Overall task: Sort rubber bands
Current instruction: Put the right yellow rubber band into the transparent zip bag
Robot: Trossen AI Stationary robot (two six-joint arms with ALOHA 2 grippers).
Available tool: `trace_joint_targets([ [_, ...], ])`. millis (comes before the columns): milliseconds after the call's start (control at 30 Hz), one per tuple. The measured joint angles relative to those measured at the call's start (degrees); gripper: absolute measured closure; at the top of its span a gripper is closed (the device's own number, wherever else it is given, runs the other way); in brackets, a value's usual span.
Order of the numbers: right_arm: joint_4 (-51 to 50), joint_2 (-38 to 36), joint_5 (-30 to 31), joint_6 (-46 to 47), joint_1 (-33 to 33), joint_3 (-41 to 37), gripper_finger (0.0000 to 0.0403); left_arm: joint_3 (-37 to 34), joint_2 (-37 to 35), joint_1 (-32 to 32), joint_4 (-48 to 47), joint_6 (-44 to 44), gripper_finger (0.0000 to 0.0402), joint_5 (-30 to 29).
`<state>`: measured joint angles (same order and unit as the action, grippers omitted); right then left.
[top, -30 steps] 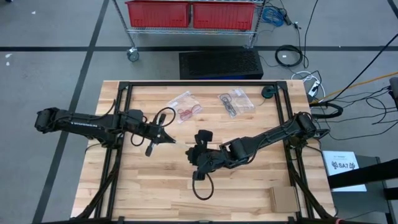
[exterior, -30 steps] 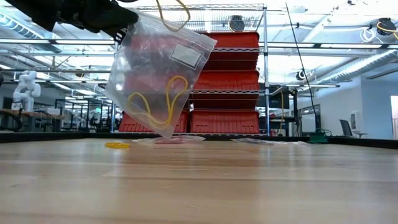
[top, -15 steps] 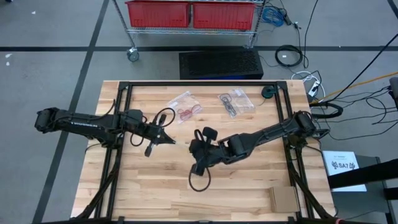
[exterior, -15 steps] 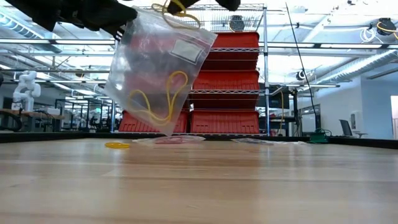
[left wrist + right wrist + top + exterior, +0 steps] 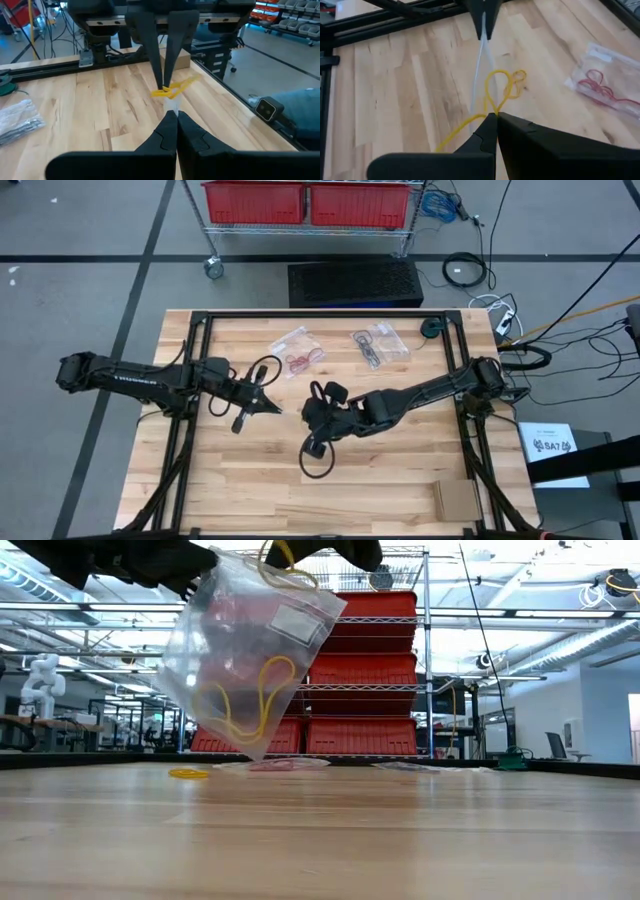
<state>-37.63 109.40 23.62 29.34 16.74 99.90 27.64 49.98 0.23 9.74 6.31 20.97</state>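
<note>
Yellow rubber band (image 5: 492, 95) pinched in the right gripper (image 5: 496, 117), jaws shut on it; its loops stand up past the fingertips and a strand trails down beside the fingers. Same band shows in the low view as a yellow loop (image 5: 283, 562) at the mouth of a clear bag (image 5: 250, 650), which hangs above the table, tilted, with more yellow bands (image 5: 245, 705) lying in its lower part. Left gripper (image 5: 172, 115) has its jaws closed on the bag's top edge, a thin pale strip of plastic (image 5: 171, 104) showing at the fingertips. The two grippers meet tip to tip over the middle of the table (image 5: 400, 470), left gripper (image 5: 272, 408) coming in from the left side, right gripper (image 5: 312, 412) from the right; the gap between them is small, and whether they touch cannot be told. One loose yellow band (image 5: 188, 773) lies flat on the wood, farther back in the low view. Toward the table's far edge, two more clear bags lie flat: one with red bands (image 5: 300, 356), one with black bands (image 5: 372, 346), well apart from the grippers. The red-band bag (image 5: 605, 82) also shows in the right wrist view, lying to one side. A small dark round object (image 5: 430, 329) sits near the far right corner. A brown cardboard piece (image 5: 458, 500) lies at the near right corner. Beyond the table, a wire rack with red bins (image 5: 305, 202).
</note>
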Motion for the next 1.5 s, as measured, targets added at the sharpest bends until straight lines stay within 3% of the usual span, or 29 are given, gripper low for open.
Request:
trace_joint_targets([
  [367, 3.15, 0.0, 0.26, -1.31, 1.48, 0.0, 0.0403, 0.0, 0.0, 0.0, 0.02, 0.02, 0.0401, -1.31],
  [733, 2.45, 3.65, -4.29, 0.22, -2.48, -0.03, 0.0403, 0.0, 0.0, -0.07, -0.09, -0.02, 0.0401, -1.36],
  [1167, 6.65, 4.15, -4.2, -2.54, -3.62, -0.02, 0.0402, 0.02, -0.02, -1.46, 0.24, 0.0, 0.0401, -1.33],
  [1300, 6.62, 4.15, -4.29, -2.46, -3.93, -0.02, 0.0378, 0.02, -0.02, -1.49, 0.31, 0.0, 0.0401, -1.93],
  [1500, 6.61, 4.15, -4.31, -1.25, -3.97, -0.02, 0.0295, 0.02, -0.02, -1.49, 0.32, 0.02, 0.0401, -3.1],
])
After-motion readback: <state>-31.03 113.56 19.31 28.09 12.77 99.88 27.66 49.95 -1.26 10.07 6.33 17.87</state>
